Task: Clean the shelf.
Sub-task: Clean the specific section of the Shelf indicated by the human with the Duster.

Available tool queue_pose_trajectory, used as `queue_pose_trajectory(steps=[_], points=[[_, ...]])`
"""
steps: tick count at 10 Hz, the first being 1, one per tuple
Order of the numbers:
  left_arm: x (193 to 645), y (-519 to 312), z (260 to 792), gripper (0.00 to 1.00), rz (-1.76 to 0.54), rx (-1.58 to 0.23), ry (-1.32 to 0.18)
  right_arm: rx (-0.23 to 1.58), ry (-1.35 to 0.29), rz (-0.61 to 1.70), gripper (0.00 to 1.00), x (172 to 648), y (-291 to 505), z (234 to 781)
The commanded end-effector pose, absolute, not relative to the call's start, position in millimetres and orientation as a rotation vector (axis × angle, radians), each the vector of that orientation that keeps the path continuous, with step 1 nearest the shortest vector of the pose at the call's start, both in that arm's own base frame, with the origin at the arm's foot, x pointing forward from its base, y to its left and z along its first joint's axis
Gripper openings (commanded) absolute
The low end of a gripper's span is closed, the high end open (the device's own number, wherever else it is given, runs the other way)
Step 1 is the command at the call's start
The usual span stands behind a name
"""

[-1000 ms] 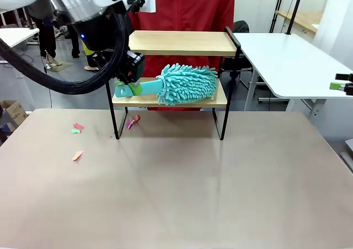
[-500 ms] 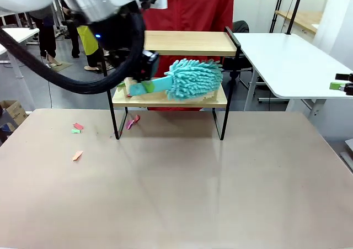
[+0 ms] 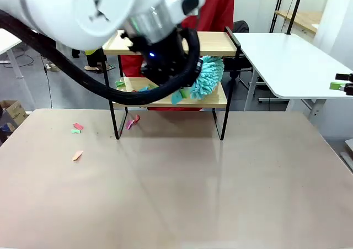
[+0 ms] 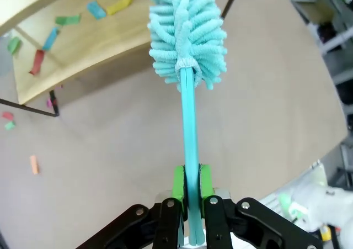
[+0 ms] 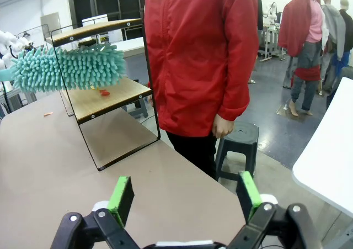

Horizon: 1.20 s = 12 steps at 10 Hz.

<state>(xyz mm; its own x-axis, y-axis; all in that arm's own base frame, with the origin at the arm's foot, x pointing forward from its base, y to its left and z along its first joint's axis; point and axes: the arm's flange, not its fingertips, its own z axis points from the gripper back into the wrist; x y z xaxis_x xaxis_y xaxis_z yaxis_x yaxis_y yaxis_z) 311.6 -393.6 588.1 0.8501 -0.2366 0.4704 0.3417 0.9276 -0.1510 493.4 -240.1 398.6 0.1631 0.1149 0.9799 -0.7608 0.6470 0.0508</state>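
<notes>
The shelf point(image 3: 219, 101) stands at the table's far side, two light boards in a thin black frame. My left gripper point(image 4: 191, 178) is shut on the teal handle point(image 4: 190, 127) of a fluffy teal duster point(image 3: 207, 75). The duster head point(image 4: 187, 33) is at the right end of the lower tier, between the two boards point(image 5: 105, 97). Several coloured paper scraps point(image 4: 67, 20) lie on the lower board's left part. My left arm hides much of the shelf's middle in the front view. My right gripper point(image 5: 185, 196) is open and empty, out at the right beside the table.
More paper scraps point(image 3: 77, 127) lie on the tan table point(image 3: 182, 188) left of the shelf's legs. A person in a red jacket point(image 5: 204, 56) stands behind the shelf, beside a dark stool point(image 5: 240, 136). A white table point(image 3: 287, 61) stands to the right.
My left arm has swung right across the shelf's front. The duster has swept from the middle of the lower board to its right end. The right gripper has not moved.
</notes>
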Motion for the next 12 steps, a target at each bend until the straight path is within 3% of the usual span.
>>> queue_pose_trajectory(steps=[1,4,12], points=[[314,-434,588,0.13,-0.193,-0.184,-0.532,0.629,-1.264,0.689,1.00,494,-238,401],[313,-462,573,0.13,-0.091,-0.125,-0.560,0.629,-1.264,0.689,1.00,494,-238,401],[325,-501,539,0.13,-0.157,-0.116,-0.527,0.629,-1.264,0.689,1.00,494,-238,401]])
